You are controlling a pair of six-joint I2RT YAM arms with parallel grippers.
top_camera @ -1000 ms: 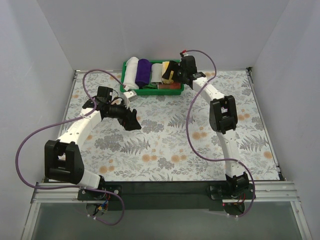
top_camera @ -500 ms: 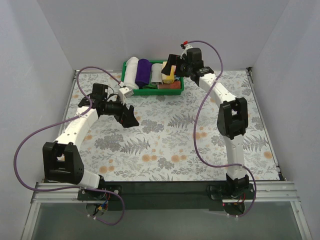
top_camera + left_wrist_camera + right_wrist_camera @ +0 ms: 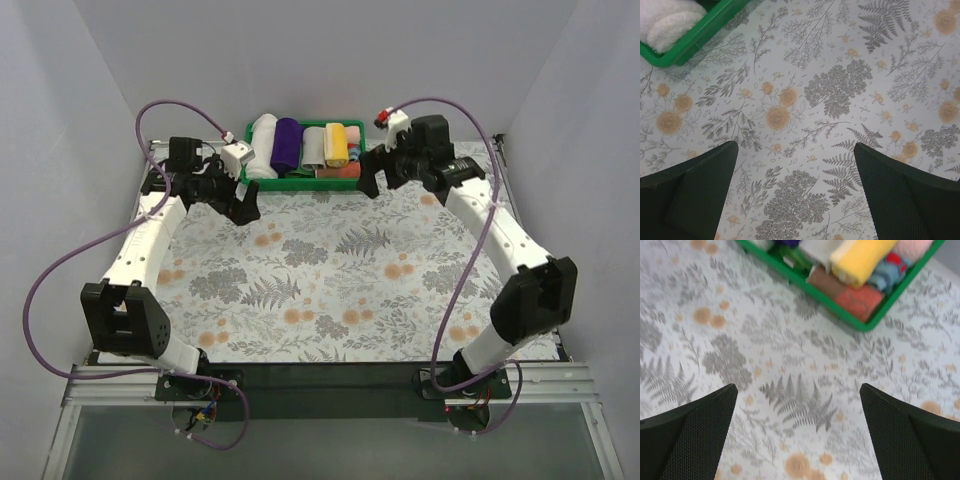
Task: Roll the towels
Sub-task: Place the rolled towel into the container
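Note:
The pale yellow towel (image 3: 336, 143) lies as a short roll in the green basket (image 3: 300, 183) at the far middle of the table, next to the light grey towel roll (image 3: 313, 147). Both also show in the right wrist view, the yellow roll (image 3: 862, 257) beside the grey one (image 3: 817, 247). My right gripper (image 3: 372, 178) is open and empty over the floral mat just in front of the basket's right end; it also shows in its wrist view (image 3: 797, 387). My left gripper (image 3: 243, 203) is open and empty near the basket's left corner, seen in its wrist view too (image 3: 795, 147).
The basket also holds a white roll (image 3: 263, 145), a purple roll (image 3: 287, 142), and pink (image 3: 912, 246), blue (image 3: 890, 270) and red-brown (image 3: 855, 297) folded cloths. The basket's green corner (image 3: 695, 42) and the white roll (image 3: 667, 22) show in the left wrist view. White walls enclose the table.
My right gripper has let go of the yellow roll in the basket and drawn back to the right. My left gripper has moved up and left towards the basket's left corner.

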